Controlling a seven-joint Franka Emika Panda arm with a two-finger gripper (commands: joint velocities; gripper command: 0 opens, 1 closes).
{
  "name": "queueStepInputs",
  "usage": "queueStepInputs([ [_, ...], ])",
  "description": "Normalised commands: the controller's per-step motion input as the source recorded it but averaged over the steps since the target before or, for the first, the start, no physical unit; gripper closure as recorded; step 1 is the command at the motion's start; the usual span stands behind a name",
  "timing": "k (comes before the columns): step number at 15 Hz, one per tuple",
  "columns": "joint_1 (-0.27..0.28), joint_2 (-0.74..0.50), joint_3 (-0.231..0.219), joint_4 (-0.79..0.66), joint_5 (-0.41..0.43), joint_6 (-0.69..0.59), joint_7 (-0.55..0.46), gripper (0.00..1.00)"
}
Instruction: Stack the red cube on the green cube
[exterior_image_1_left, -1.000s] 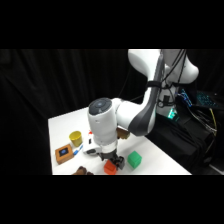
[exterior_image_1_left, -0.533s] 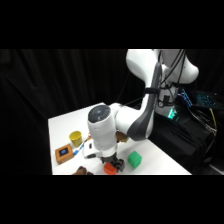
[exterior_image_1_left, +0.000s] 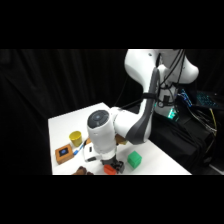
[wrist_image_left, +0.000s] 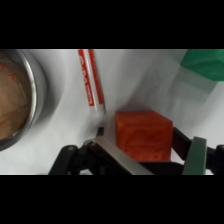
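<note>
Red cube (wrist_image_left: 143, 136) is sitting on the surface between the spread jaws of the gripper (wrist_image_left: 150, 150), ungripped as far as shown, green cube (exterior_image_1_left: 134, 160) lying nearby, so lifting and stacking are remaining.

The side view looks from a fixed spot beside the white table (exterior_image_1_left: 65, 127), across and down on it, standing well back: the table's far corner, the arm's base at upper right and dark curtains behind all fit in. The wrist view rides on the arm and looks past the gripper (wrist_image_left: 150, 150) at the tabletop from very close, its black linkage rising from the bottom edge. Both views share the patch under the gripper (exterior_image_1_left: 112, 165): the red cube (wrist_image_left: 144, 135), seen small at the side view's lower edge (exterior_image_1_left: 109, 169), and the green cube (exterior_image_1_left: 134, 160), which only clips the wrist view's upper right corner (wrist_image_left: 207, 62).
</note>
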Motion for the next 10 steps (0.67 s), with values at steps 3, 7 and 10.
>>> queueStepInputs([
  [3,-0.02,0.07,0.005,0.11,-0.018,0.06,-0.13,0.25],
  [7,0.002,0.04,-0.012,0.08,-0.037,0.09,-0.09,0.52],
  [10,0.012,0.01,-0.017,0.05,-0.045,0.1,-0.07,0.68],
])
